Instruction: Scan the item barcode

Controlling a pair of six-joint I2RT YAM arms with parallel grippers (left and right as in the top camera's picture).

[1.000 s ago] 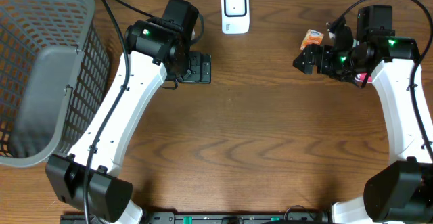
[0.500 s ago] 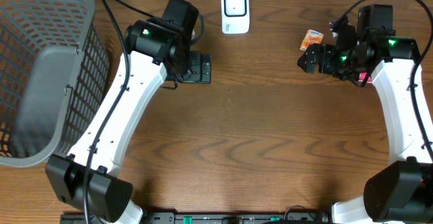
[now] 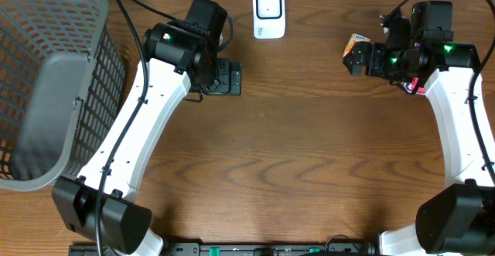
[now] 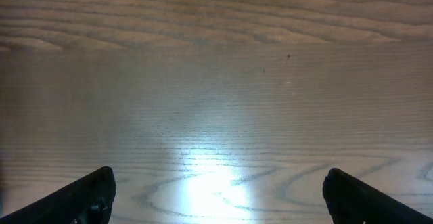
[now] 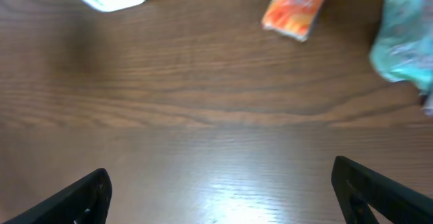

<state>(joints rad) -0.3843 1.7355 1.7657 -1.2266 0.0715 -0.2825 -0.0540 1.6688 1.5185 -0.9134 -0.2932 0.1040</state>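
Right gripper [image 5: 220,183]: fingers wide apart, orange packet [image 5: 298,11] ahead of them, untouched. Left gripper [image 4: 216,183]: fingers apart over table [image 4: 216,82].

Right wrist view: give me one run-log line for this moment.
right gripper: open, empty | orange packet: ahead, ungrasped | left gripper: open, empty

Wooden table [image 3: 309,155] is carrying a grey mesh basket [image 3: 46,16] at its left edge. A white scanner [image 3: 269,10] is lying at the far edge, near the middle. The left arm [image 3: 147,124] is reaching in from the near edge, and the left gripper [image 3: 230,76] is hanging near the scanner, apart from it. A small orange packet [image 3: 357,39] is lying to the right of the scanner. The right gripper [image 3: 354,58] is hovering at the packet, partly covering it; contact cannot be told.
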